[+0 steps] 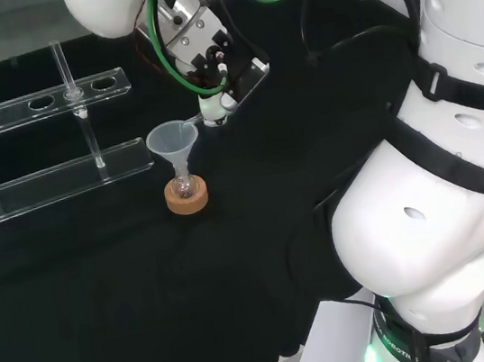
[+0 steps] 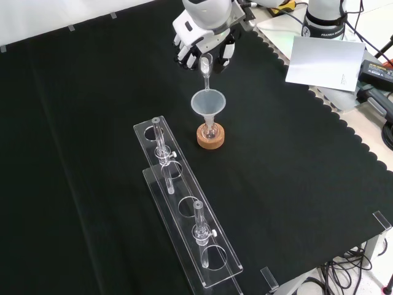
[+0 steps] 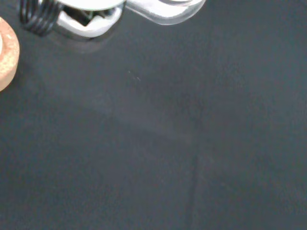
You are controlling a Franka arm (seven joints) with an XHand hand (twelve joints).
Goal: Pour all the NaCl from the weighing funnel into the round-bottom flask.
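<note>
Weighing funnel (image 2: pixel 206 72) pinched in hand (image 2: pixel 199 44), tilted over plastic funnel's (image 2: pixel 208 102) rim (bare cloth (image 2: pixel 295 160) around)

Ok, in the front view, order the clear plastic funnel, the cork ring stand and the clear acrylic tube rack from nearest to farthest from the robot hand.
1. Clear plastic funnel, just below the robot hand, under the clear weighing funnel it holds.
2. Cork ring stand, lower, under the funnel.
3. Clear acrylic tube rack, lower left, farthest.
</note>
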